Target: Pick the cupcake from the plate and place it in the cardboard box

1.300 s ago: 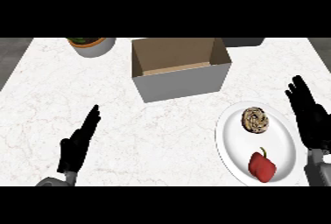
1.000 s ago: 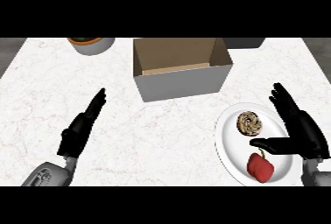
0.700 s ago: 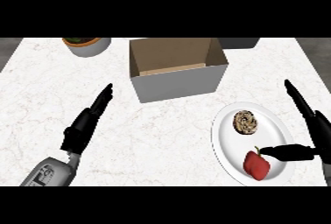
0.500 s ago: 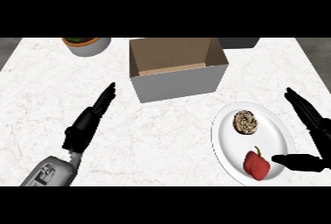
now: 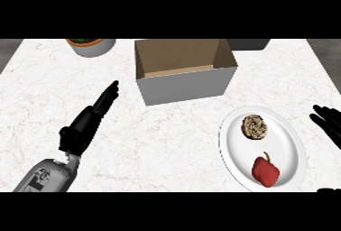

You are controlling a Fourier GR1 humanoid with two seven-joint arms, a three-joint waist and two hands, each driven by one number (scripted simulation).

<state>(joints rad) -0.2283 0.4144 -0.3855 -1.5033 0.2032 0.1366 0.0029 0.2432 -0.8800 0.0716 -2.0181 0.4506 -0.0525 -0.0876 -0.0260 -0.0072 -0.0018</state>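
A brown swirled cupcake (image 5: 254,127) sits on the upper part of a white plate (image 5: 290,144) at the right of the counter. An open cardboard box (image 5: 184,70) stands behind the plate, toward the middle, with nothing visible inside. My right hand (image 5: 328,124) shows only as straight fingers at the right edge, just right of the plate and apart from the cupcake. My left hand (image 5: 88,122) lies open on the left side, fingers straight and pointing toward the box, holding nothing.
A red bell pepper (image 5: 266,170) lies on the plate's near half. A potted plant (image 5: 90,45) stands at the back left, and a dark object (image 5: 249,43) sits behind the box. The counter's right edge runs close to my right hand.
My right hand has slid rightward and down, off the plate, and is now mostly out of view. The left hand has shifted slightly up and stayed open. The cupcake has not moved.
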